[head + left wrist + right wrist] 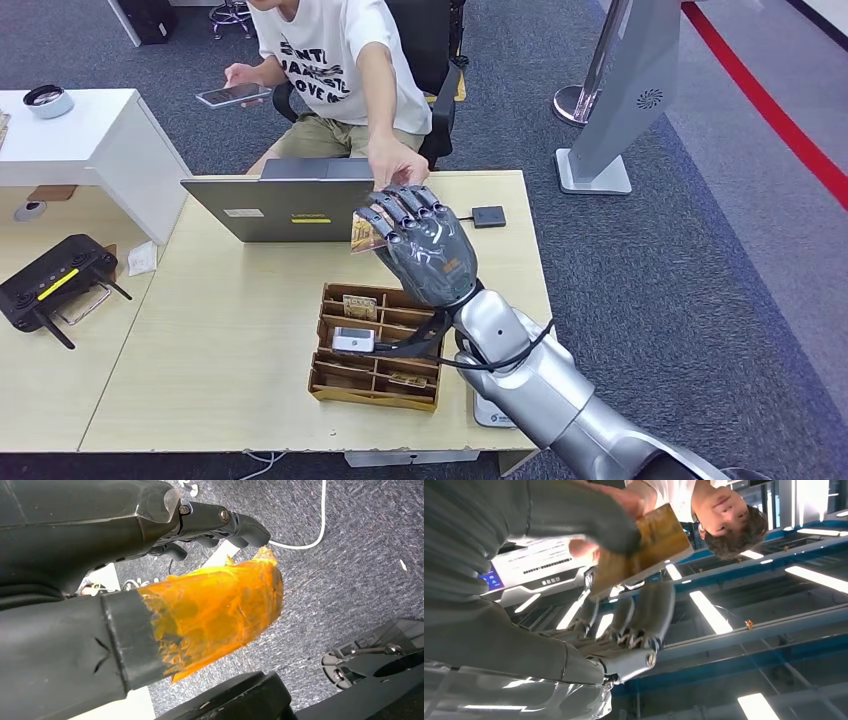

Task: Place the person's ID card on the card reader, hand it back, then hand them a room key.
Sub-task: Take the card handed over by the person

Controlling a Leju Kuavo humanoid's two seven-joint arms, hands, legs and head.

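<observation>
My right hand (420,245) is raised over the far side of the wooden table (220,350) and pinches a golden-brown card (362,235) between thumb and fingers. In the right wrist view the card (649,545) sits under the thumb. A seated person reaches out, their hand (395,160) just above my fingertips and at the card's edge (581,550); I cannot tell whether they grip it. Several more cards lie in a wooden organiser (330,385) below my wrist. My left hand (200,580) hangs over the carpet holding nothing, its thumb wrapped in orange tape.
A grey laptop (290,205) stands open at the table's far edge, with a small black square pad (488,216) beside it. A black controller (55,280) lies on the left desk. The person holds a phone (232,95). A grey floor stand (620,100) rises on the right.
</observation>
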